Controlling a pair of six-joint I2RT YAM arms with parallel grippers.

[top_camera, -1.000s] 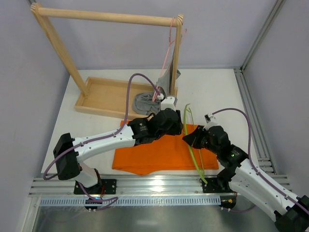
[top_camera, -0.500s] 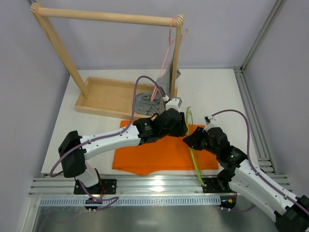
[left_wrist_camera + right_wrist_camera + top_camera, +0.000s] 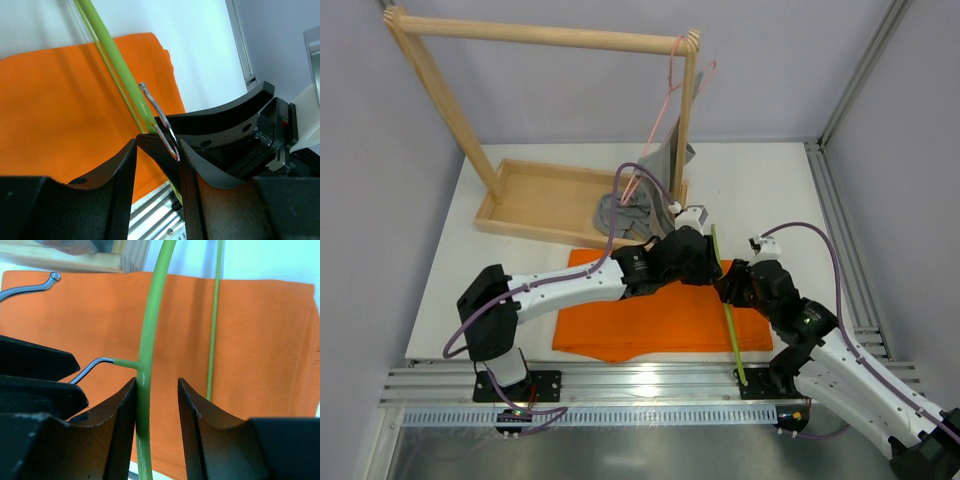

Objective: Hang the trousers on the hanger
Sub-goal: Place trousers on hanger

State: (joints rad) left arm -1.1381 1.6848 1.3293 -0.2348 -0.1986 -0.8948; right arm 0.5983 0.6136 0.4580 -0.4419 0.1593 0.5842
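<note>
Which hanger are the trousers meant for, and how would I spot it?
Find the big orange trousers folded flat on the white table. Across their right end runs a thin lime-green hanger with a metal hook. The other, a pink hanger, hangs from the wooden rack behind, bearing a grey garment.

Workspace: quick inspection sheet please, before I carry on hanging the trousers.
Surface: white table, no spills seen.
Job's things: orange trousers folded flat near the front edge; green hanger on edge over their right end.
Clutter: grey garment on pink hanger, wooden rack, wooden tray.
Grippers: left claw around the hanger's hook, grip unclear; right claw open astride its bar.
Cables: purple cable loops above the left wrist, near the grey garment.
Surroundings: grey walls, metal rails.
</note>
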